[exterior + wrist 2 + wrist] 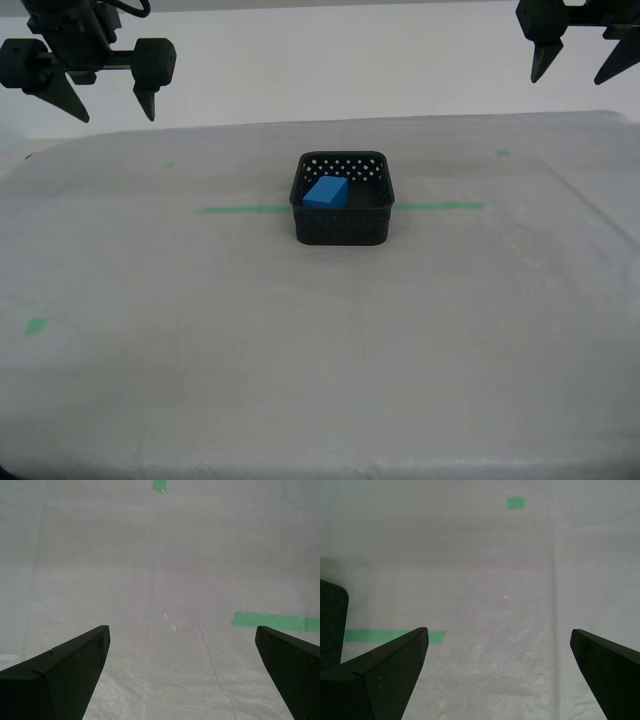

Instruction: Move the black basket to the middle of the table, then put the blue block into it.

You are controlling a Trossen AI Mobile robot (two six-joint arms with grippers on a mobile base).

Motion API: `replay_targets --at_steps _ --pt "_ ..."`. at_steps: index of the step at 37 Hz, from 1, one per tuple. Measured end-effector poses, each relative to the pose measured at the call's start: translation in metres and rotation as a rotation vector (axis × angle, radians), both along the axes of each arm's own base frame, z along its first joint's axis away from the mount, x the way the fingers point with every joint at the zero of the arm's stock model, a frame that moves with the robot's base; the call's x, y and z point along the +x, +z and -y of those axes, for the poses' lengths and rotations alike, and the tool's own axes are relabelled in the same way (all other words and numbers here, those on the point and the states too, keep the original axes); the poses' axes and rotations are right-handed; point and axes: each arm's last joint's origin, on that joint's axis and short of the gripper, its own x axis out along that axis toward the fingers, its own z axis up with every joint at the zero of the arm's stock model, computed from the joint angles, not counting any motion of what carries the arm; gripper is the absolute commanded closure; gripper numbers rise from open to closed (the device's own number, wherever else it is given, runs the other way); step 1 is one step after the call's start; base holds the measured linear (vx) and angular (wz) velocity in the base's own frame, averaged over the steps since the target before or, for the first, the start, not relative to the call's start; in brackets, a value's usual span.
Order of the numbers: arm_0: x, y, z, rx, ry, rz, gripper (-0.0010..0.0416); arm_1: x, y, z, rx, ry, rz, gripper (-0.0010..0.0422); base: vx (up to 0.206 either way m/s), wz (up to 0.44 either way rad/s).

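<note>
Both hands hang spread, tops cropped; blue block (326, 192) half-hidden inside black basket (342, 199).

One black basket (342, 218) stands on one bench (300, 380), and one blue block (326, 193) lies inside it. One long green tape line (240, 210) crosses the bench, with three small green tape marks (36, 326) visible in the exterior view. Two tools hang above the far edge, my first tool (499, 672) and my second tool (182, 672).
</note>
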Motion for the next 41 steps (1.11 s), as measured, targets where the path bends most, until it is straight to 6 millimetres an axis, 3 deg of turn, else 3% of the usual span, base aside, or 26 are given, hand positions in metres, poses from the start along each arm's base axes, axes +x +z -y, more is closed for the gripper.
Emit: replay_targets --at_steps 41 --pt "0.0 0.0 -0.0001 0.0 0.0 0.0 0.0007 0.0004 0.0002 0.0 -0.001 0.0 0.005 0.0012 0.0 0.0"
